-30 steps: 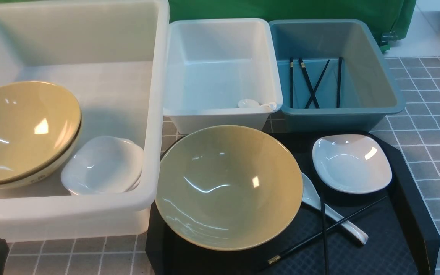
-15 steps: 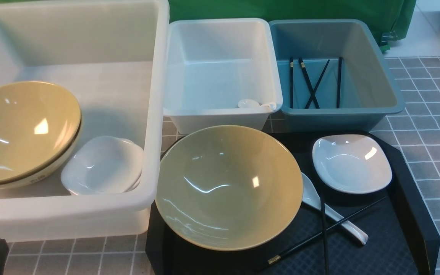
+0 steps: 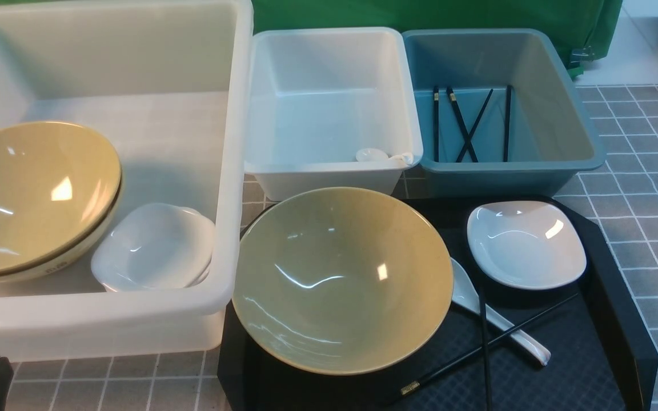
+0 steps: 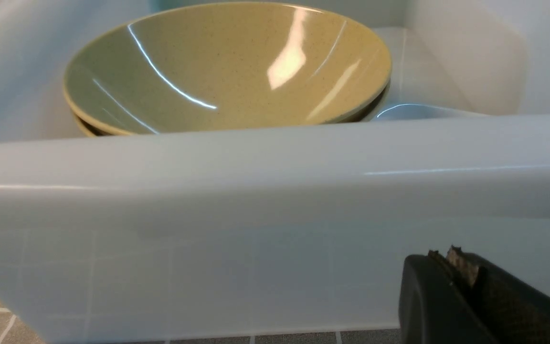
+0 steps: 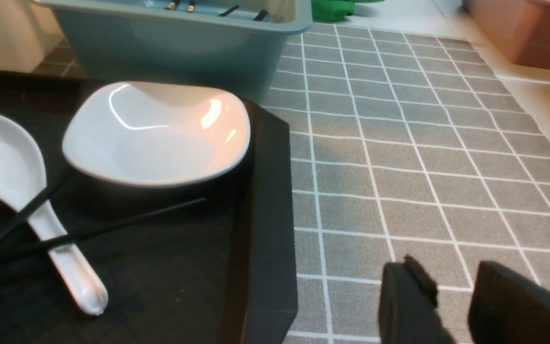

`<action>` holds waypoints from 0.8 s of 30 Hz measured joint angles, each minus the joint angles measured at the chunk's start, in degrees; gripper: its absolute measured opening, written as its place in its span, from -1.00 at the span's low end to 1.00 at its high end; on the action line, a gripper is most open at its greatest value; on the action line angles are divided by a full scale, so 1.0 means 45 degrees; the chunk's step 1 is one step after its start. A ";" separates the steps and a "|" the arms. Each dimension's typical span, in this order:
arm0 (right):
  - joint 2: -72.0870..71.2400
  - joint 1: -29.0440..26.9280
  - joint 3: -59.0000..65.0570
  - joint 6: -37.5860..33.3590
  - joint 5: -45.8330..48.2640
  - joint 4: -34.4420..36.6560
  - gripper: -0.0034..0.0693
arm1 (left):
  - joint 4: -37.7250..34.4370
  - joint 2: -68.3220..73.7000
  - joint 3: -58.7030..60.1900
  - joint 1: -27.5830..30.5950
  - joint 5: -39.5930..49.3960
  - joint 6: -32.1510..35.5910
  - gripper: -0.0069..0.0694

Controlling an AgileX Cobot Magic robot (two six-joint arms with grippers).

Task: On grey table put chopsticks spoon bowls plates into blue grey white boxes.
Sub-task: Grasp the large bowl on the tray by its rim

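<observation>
On the black tray lie a yellow bowl (image 3: 340, 279), a white plate (image 3: 526, 242), a white spoon (image 3: 464, 292) and two crossed chopsticks (image 3: 466, 355). The large translucent box (image 3: 232, 171) holds stacked yellow bowls (image 3: 32, 194) and white plates (image 3: 155, 248). Inside the white box (image 3: 329, 168) rests another spoon (image 3: 372, 155). Several chopsticks (image 3: 466, 123) are in the blue-grey box (image 3: 592, 154). My left gripper (image 4: 444, 252) is shut and empty, low before the large box's near wall. My right gripper (image 5: 448, 267) is open over bare grey table (image 5: 399, 143), right of the tray, beside the plate (image 5: 160, 138).
The black tray (image 3: 614, 297) has a raised rim and sits against the three boxes. Green cloth (image 3: 420, 14) hangs behind the boxes. Brownish bins (image 5: 518, 33) stand on the pale floor beyond the table's far right edge.
</observation>
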 joint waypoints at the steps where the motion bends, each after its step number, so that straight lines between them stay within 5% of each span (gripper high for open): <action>1: 0.0000 0.0000 0.0000 0.0000 0.0000 0.0000 -0.25 | 0.0000 0.0000 0.0000 0.0000 0.0000 0.0000 -0.84; 13: 0.0000 0.0000 0.0012 0.0000 -0.1338 0.0000 -0.25 | 0.0040 0.0000 0.0025 0.0000 -0.1310 -0.0011 -0.84; 19: 0.0000 0.0000 0.0012 0.0173 -0.6622 0.0000 -0.25 | 0.0052 0.0000 0.0025 0.0000 -0.6386 -0.0023 -0.84; 24: 0.0000 0.0000 0.0001 0.3355 -1.1226 0.0000 -0.25 | 0.0052 0.0000 0.0025 0.0000 -1.2355 -0.0726 -0.84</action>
